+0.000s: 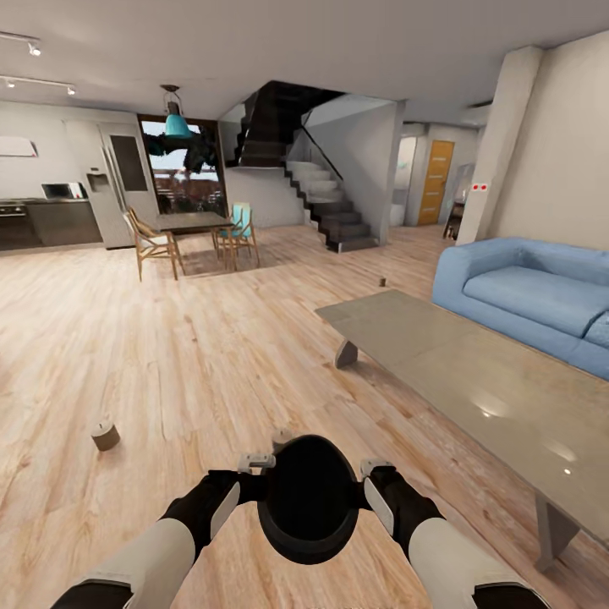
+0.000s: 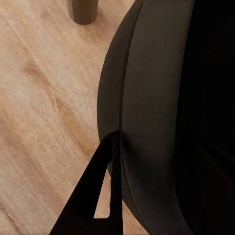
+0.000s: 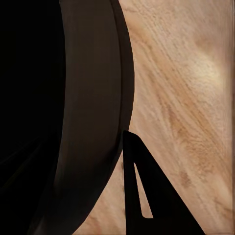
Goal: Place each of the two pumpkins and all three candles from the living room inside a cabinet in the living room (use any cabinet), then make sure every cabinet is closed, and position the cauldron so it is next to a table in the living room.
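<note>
The wooden floor point(image 1: 169, 355) spreads across the open room. A long low grey table point(image 1: 474, 372) stands on it, and the blue sofa point(image 1: 533, 296) sits just behind that table. Far beyond the table's far end are a staircase point(image 1: 326, 199) and a dining table point(image 1: 190, 222) with chairs point(image 1: 152, 244).

The cauldron point(image 1: 309, 499) is held up above the floor, near the table's long front edge and between the two arms. It is black and round, and its mouth faces the head camera. The inside is dark, so I cannot tell whether anything lies in it.

The left gripper point(image 1: 256, 463) is pressed to the cauldron's rim on one side and the right gripper point(image 1: 375, 468) on the other. In the left wrist view a dark finger lies against the outside of the cauldron point(image 2: 161, 122), and the right wrist view shows the same against the cauldron point(image 3: 83, 122). The second finger of each pair is hidden, so I cannot tell how wide either pair stands.

One candle point(image 1: 105, 435) stands on the floor, well apart from the table, off to the cauldron's left. A second candle point(image 1: 382, 281) stands on the floor beyond the table's far end. A brown stub point(image 2: 82, 11), possibly a candle, stands on the floor in the left wrist view.
</note>
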You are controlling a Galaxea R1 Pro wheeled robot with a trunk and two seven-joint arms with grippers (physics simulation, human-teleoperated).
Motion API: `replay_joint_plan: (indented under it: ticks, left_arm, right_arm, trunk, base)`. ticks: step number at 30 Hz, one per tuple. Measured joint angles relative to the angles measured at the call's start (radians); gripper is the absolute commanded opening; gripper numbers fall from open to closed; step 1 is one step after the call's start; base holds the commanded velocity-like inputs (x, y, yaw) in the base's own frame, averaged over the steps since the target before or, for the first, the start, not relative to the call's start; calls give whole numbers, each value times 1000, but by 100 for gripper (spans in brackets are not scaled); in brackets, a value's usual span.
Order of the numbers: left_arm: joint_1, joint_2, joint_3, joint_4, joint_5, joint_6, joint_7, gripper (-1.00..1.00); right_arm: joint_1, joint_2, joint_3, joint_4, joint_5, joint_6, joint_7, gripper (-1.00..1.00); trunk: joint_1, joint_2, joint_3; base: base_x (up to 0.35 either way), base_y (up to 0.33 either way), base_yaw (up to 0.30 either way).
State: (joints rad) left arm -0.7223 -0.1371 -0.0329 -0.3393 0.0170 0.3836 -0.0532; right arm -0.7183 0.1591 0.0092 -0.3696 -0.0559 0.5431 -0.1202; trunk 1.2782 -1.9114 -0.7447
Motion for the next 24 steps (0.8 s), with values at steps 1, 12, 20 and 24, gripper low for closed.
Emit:
replay_joint_plan:
  ticks: [1,12,20,24]
  left_arm:
    - [0,0,0,0,0,0,0,-100]
    - [0,0,0,0,0,0,0,-100]
    - [0,0,-1,0,1,0,0,-100]
    - [0,0,-1,0,1,0,1,-100]
  right_arm:
    - [0,0,0,0,0,0,0,-100]
    - [0,0,0,0,0,0,0,-100]
    - [0,0,0,0,0,0,0,-100]
    - [0,0,0,0,0,0,0,-100]
  trunk:
    - [0,0,-1]
    - [0,0,-13]
    - [0,0,-22]
    - [0,0,-27]
  base:
    - [0,0,-217]
    - [0,0,-217]
    - [0,0,-217]
    - [0,0,-217]
